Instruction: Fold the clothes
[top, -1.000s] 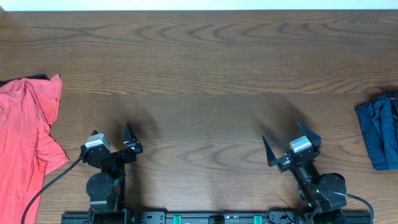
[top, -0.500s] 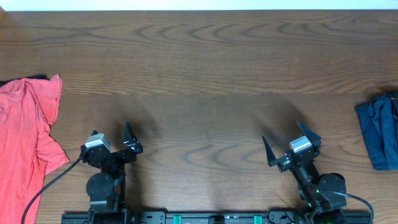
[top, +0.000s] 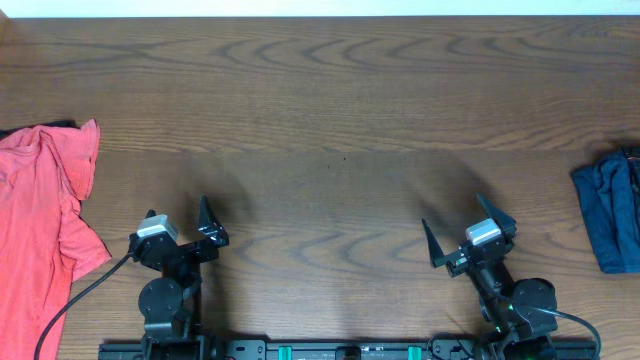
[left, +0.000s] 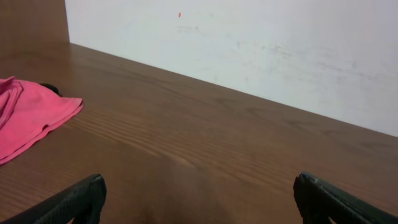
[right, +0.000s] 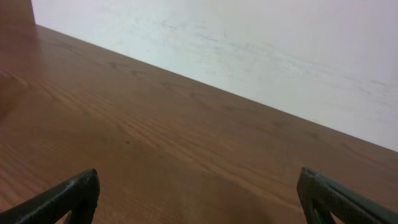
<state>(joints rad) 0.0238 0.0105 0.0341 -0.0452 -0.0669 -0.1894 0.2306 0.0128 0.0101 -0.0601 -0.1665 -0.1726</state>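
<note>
A crumpled pink-red shirt (top: 40, 215) lies at the table's left edge, partly out of frame; its corner also shows in the left wrist view (left: 28, 115). A dark blue garment (top: 610, 210) lies bunched at the right edge. My left gripper (top: 180, 225) is open and empty near the front edge, to the right of the red shirt; in its wrist view (left: 199, 202) only bare wood lies between the fingers. My right gripper (top: 455, 232) is open and empty, to the left of the blue garment; its wrist view (right: 199, 199) shows wood and a white wall.
The brown wooden table (top: 330, 110) runs back to a white wall (left: 261, 43). A black cable (top: 70, 300) trails from the left arm's wrist beside the red shirt.
</note>
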